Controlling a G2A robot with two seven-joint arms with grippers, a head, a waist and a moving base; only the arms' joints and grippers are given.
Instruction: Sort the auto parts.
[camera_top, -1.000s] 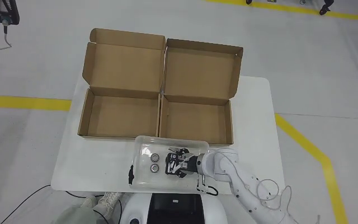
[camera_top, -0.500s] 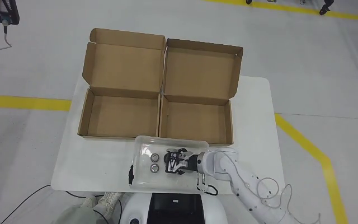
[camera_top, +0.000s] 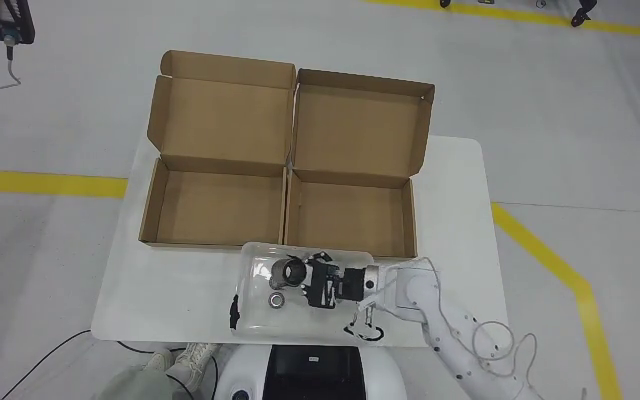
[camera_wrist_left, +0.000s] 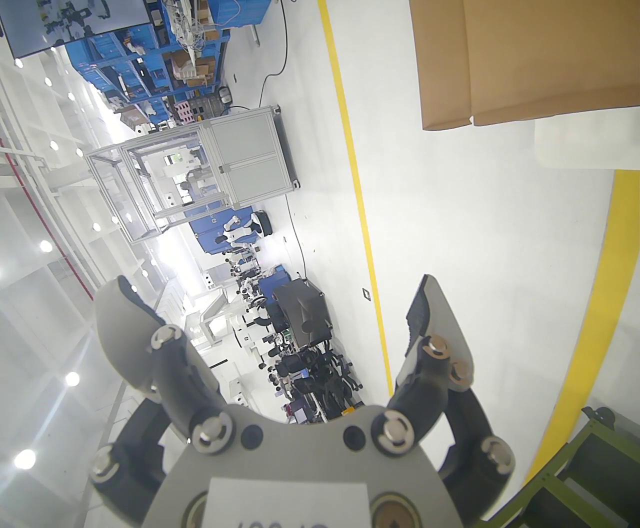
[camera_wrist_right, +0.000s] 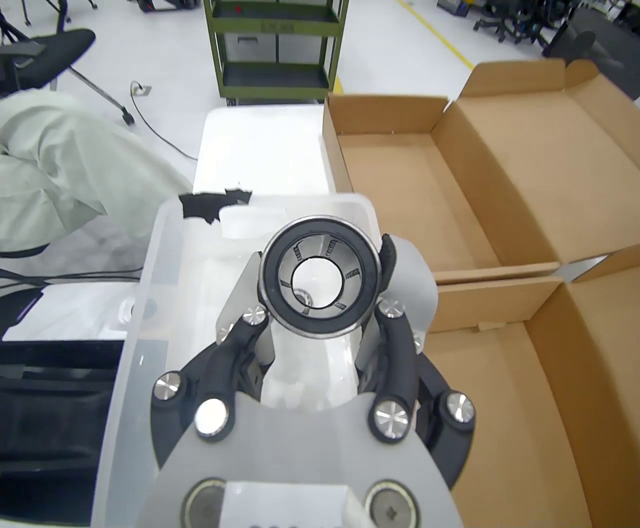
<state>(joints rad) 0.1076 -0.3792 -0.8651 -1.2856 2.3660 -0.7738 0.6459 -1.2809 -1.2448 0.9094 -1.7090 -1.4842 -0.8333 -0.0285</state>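
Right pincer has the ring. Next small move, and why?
Probably carry it out over the open brown cardboard boxes: the right pincer is shut on the black-and-silver metal ring over the clear plastic bin, and both boxes lie empty. Which box suits it, I cannot tell.

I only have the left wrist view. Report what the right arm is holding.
Observer: The right jaws are shut on a ring-shaped metal part, held over the clear bin.
Operator: Tell me what else is in that bin.
Observer: Two round parts lie on its floor, beside the jaws.
Operator: Describe the cardboard boxes.
Observer: The left box and the right box stand side by side just beyond the bin, both with lids folded open.
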